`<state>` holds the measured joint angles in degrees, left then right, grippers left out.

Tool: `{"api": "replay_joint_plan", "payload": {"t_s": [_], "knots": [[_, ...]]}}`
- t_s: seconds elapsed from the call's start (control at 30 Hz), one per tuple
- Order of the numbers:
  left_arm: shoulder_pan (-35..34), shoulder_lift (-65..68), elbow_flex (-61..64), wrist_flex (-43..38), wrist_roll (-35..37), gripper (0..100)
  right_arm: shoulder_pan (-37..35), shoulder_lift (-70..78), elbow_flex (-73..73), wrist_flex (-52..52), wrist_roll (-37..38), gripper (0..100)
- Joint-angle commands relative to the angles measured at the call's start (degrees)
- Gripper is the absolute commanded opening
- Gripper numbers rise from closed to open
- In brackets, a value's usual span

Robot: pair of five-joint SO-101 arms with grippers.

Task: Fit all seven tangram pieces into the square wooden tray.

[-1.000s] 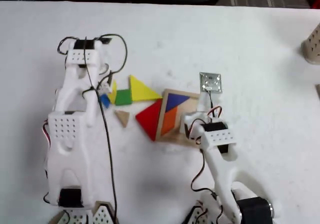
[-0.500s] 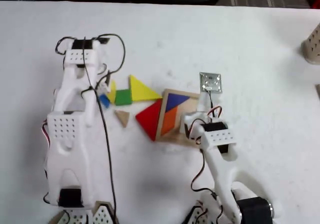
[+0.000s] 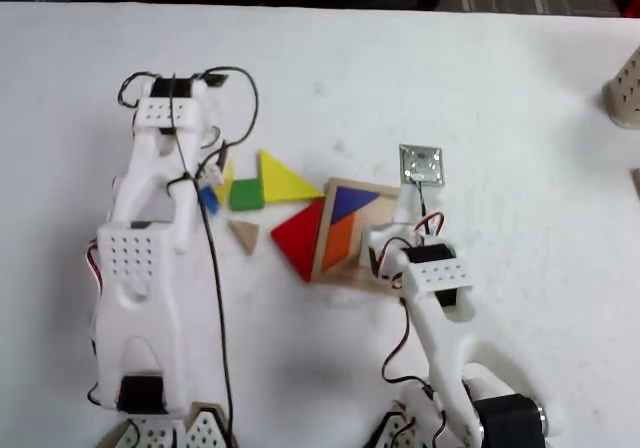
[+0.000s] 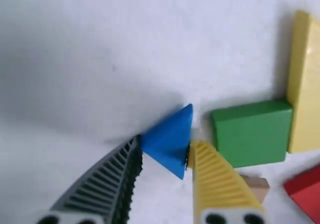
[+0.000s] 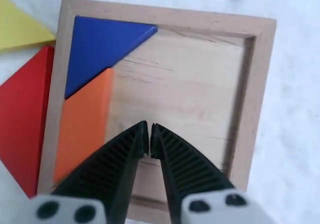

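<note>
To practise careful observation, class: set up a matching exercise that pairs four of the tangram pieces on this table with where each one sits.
1 small blue triangle
2 orange wooden piece
3 large red triangle
4 small pale wooden triangle

A inside the square wooden tray
B against the tray's outer wall
C in the left gripper
D lying apart from all other pieces

Pairs: 1-C, 2-A, 3-B, 4-D.

1. I take this for a robotics lab bench: the left arm (image 3: pixel 140 258) and right arm (image 3: pixel 440 298) are white perforated shells.
2. Loose wires (image 3: pixel 215 268) trail openly over them.
3. Over a plain white table (image 3: pixel 530 268), the right arm carries a small square module (image 3: pixel 421 165) on a lead.
4. Tangram pieces (image 3: pixel 283 180) and a wooden tray (image 5: pixel 259 94) lie between the arms like a test set.
</note>
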<state>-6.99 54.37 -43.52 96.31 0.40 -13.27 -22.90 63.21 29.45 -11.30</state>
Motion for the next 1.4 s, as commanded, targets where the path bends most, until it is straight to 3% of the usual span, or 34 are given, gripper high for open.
{"api": "replay_joint_plan", "payload": {"t_s": [0.0,0.3,0.57,0.73,0.97,1.1,1.37], "knots": [[0.3,-5.7,-1.1,-1.6,-0.2,7,0.5,-2.6,-0.4,-0.1,-0.1,1.7],[5.2,-14.1,-1.1,4.1,-0.3,7,0.9,-2.7,-0.4,-0.1,-0.1,1.7],[10.2,-24.1,0.2,5.7,-0.5,7,10.5,-2.7,-3.6,0.2,-0.1,1.7],[18.5,-26.9,3.8,5.1,-0.4,13,22.5,-2.7,-6.3,0.3,-0.5,1.7],[31.2,-27.3,4.5,2.0,3.7,16,32.6,-2.7,-6.4,3.3,-0.6,1.7],[38.0,-23.3,4.5,-1.0,9.8,16,35.5,-2.7,-6.4,3.9,-0.6,1.6],[47.0,-14.4,4.0,-6.8,10.0,17,36.4,-2.2,-6.3,3.9,-0.6,1.6]]}}
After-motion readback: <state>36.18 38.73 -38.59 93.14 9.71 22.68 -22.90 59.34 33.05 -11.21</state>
